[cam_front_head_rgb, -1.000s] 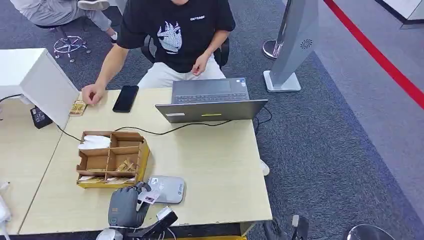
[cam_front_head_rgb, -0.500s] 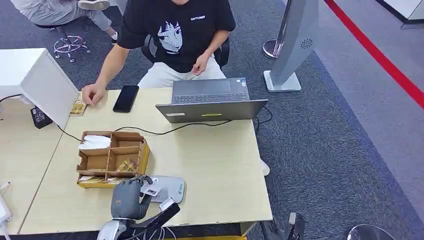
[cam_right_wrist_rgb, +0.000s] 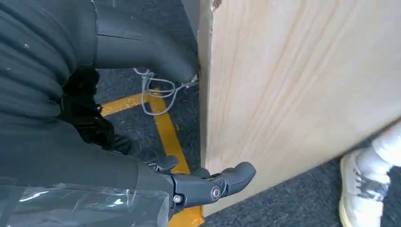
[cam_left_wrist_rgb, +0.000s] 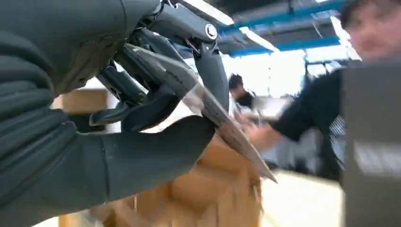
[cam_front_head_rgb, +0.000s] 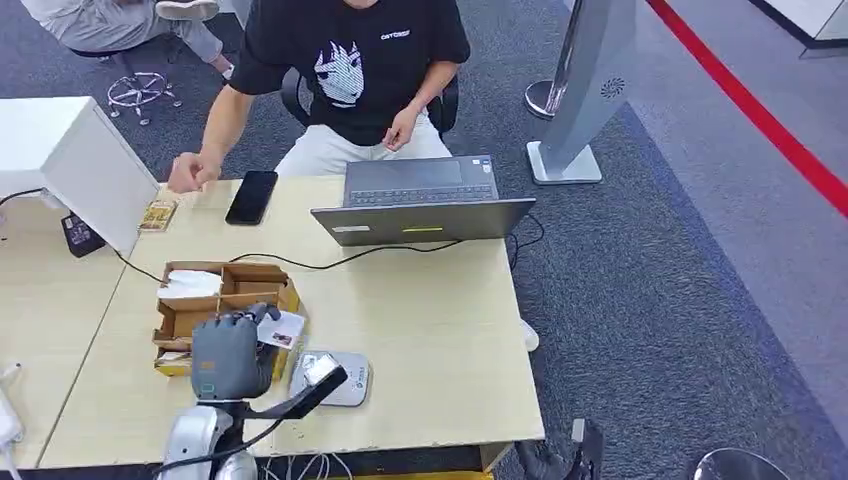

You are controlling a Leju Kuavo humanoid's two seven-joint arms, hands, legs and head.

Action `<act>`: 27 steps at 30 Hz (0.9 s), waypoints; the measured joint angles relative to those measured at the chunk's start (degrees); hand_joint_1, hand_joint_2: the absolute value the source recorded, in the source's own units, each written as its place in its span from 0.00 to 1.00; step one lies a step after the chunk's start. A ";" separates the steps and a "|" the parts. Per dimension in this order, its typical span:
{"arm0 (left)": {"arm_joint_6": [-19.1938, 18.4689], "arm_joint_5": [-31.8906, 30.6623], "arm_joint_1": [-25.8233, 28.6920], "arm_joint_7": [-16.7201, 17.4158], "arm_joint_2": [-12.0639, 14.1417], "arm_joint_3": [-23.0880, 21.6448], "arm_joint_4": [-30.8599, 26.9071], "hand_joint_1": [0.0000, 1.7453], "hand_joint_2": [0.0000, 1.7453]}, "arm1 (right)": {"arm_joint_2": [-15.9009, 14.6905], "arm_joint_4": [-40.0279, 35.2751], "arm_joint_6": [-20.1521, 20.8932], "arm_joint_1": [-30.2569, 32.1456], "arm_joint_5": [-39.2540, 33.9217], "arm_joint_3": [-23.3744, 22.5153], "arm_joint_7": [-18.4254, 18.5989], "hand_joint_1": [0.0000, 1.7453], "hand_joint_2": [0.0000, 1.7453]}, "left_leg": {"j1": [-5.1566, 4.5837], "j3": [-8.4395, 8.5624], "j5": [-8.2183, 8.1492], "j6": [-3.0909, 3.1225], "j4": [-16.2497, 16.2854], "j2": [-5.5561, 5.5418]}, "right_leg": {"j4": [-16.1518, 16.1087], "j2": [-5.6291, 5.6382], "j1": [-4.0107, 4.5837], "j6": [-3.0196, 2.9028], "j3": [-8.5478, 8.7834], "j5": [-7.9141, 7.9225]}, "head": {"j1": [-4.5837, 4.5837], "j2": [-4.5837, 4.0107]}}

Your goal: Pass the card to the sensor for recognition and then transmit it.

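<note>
In the head view my left hand [cam_front_head_rgb: 232,355] is raised above the table's near left part and pinches a white card [cam_front_head_rgb: 283,328] by its edge. The card hangs over the near right corner of the cardboard organiser [cam_front_head_rgb: 225,290], just beyond the flat grey sensor pad [cam_front_head_rgb: 340,382]. The left wrist view has the card [cam_left_wrist_rgb: 227,130] edge-on between thumb and fingers [cam_left_wrist_rgb: 208,71], with the cardboard box [cam_left_wrist_rgb: 208,194] behind it. My right hand [cam_right_wrist_rgb: 156,179] hangs beside the wooden table edge [cam_right_wrist_rgb: 283,94], with its fingers apart and nothing in them.
A person in a black shirt [cam_front_head_rgb: 350,60] sits across the table, one hand [cam_front_head_rgb: 190,172] lifted near a phone [cam_front_head_rgb: 251,196]. A laptop [cam_front_head_rgb: 420,205] with a cable stands mid-table. A white box [cam_front_head_rgb: 70,160] and a small card pack [cam_front_head_rgb: 157,215] are far left.
My left hand rose from the sensor pad and carried the card away from me, to the organiser's corner. The person's hand lifted off the table by the card pack.
</note>
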 joint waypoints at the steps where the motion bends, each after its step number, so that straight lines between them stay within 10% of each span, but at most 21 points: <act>1: -0.31 0.00 -0.74 0.20 0.33 0.00 -0.92 1.00 1.00 | 0.02 0.04 0.00 -0.11 0.04 0.09 0.00 0.00 1.00 | 0.00 0.00 0.03 0.04 0.00 0.00 | 0.00 0.00 0.00 0.00 0.00 0.00 | 0.04 0.00; 10: -1.60 -3.08 -4.59 4.75 3.42 0.53 -4.10 1.00 1.00 | 0.33 0.39 -0.02 -1.48 1.53 1.33 0.96 0.00 1.00 | 0.00 -0.02 0.06 0.06 0.00 -0.02 | 0.01 -0.01 0.00 0.01 0.00 0.01 | 0.04 0.00; 21: -6.38 -4.46 -15.75 7.52 10.39 12.13 3.42 1.00 1.00 | 0.59 1.01 -0.18 -2.46 2.82 3.21 2.23 0.00 1.00 | 0.08 0.02 0.20 -0.10 -0.01 0.04 | 0.11 0.09 0.03 -0.14 -0.06 0.12 | 0.04 0.00; 22: -6.29 -4.46 -15.96 7.52 10.69 12.83 3.98 0.04 1.00 | 0.61 1.03 -0.18 -2.48 2.80 3.34 2.23 0.00 1.00 | 0.09 0.01 0.20 -0.10 -0.02 0.09 | 0.11 0.14 0.03 -0.16 -0.08 0.13 | 0.04 0.00; 27: -5.79 -4.48 -15.88 6.73 11.13 14.78 5.16 0.00 1.00 | 0.63 1.07 -0.18 -2.46 2.78 3.72 2.23 0.00 1.00 | 0.10 0.00 0.20 -0.11 -0.01 0.15 | 0.11 0.21 0.03 -0.17 -0.12 0.14 | 0.04 0.00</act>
